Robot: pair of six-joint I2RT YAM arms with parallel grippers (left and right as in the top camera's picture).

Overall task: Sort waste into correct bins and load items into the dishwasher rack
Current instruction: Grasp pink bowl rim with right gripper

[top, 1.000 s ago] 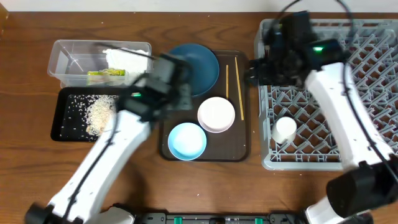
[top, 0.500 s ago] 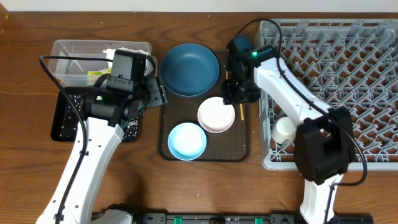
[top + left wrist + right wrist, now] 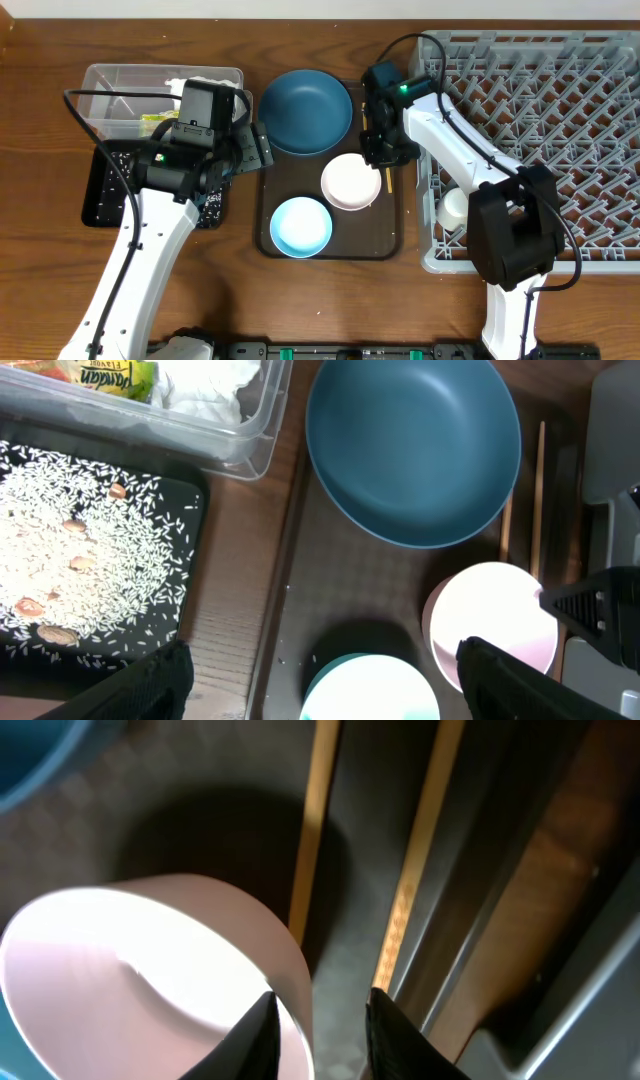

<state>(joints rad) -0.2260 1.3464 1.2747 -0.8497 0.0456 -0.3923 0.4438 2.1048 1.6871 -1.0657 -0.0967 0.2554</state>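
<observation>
My right gripper (image 3: 385,152) (image 3: 320,1020) is low over the brown tray. Its narrowly open jaws straddle the right rim of the cream bowl (image 3: 349,183) (image 3: 140,980), one finger inside and one outside. Two chopsticks (image 3: 315,820) lie just beyond it. My left gripper (image 3: 245,150) (image 3: 325,670) hangs wide open and empty over the tray's left edge, near the dark blue plate. The dark blue plate (image 3: 306,110) lies at the tray's back. A white cup (image 3: 458,208) stands in the grey rack (image 3: 560,100). Tissue (image 3: 205,92) and wrapper (image 3: 160,122) lie in the clear tub (image 3: 120,95); rice (image 3: 80,550) covers the black tray (image 3: 105,190).
The dark brown serving tray (image 3: 330,250) holds both bowls, the plate and the chopsticks, and sits between the bins and the rack. The rack's left wall (image 3: 425,160) is right beside my right gripper. Bare wooden table (image 3: 250,300) lies along the front.
My right arm came off the rack down to the cream bowl, and its jaws narrowed around the rim. My left arm shifted a little to the left, and its jaws opened wide.
</observation>
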